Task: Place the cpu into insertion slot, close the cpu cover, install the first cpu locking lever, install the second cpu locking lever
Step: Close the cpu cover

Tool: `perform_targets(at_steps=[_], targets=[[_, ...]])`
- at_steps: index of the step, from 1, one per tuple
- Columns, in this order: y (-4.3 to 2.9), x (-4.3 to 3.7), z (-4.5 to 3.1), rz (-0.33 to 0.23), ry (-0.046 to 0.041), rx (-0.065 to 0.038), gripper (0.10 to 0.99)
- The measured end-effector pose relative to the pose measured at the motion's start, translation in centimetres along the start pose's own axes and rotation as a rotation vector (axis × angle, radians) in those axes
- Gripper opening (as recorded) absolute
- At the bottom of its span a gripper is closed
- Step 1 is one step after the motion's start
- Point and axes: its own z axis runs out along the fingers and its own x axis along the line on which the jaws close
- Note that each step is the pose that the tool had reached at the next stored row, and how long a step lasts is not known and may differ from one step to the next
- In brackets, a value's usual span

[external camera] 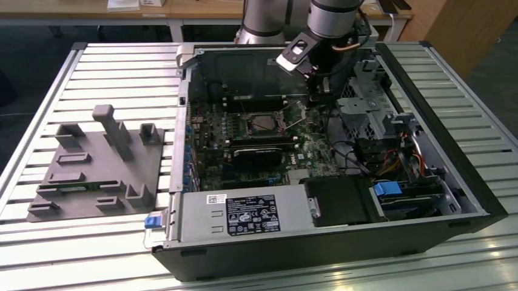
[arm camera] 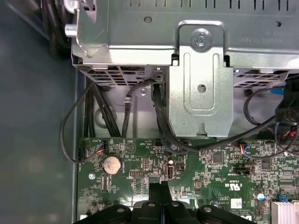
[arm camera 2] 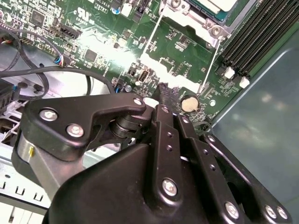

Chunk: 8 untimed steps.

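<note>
Slatted worktop [external camera: 105, 60] carries an open computer case [external camera: 324, 248], where the gripper [arm camera 2: 163, 92], fingers pressed together, hangs just beside the cpu cover [arm camera 2: 187, 16].

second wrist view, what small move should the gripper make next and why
Probably a short shift toward the square silvery metal cpu cover, onto one thin silvery wire lever. The black gripper looks shut, over bare green circuit board beside the round silver coin cell, and both levers seem to angle out from the cover, unlatched.
</note>
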Motion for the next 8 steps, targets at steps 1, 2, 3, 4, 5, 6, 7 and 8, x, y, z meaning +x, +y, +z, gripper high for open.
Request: perform_targets(at_steps=[1, 2, 3, 4, 5, 6, 7, 8], targets=[[0.07, 0.0, 0.03, 0.0, 0.0001, 0.0, 0.106], [0.14, 0.01, 0.06, 0.0, 0.0, 0.001, 0.106], [0.2, 0.01, 0.1, 0.0, 0.0001, 0.001, 0.106], [0.26, 0.02, 0.16, 0.0, 0.0002, 0.002, 0.106], [0.3, 0.03, 0.2, 0.0, 0.0001, 0.002, 0.106], [0.34, 0.04, 0.27, 0.0, 0.0001, 0.003, 0.106], [0.35, 0.05, 0.35, 0.0, 0.0, 0.003, 0.106], [0.37, 0.07, 0.43, 0.0, 0.0, 0.004, 0.106]])
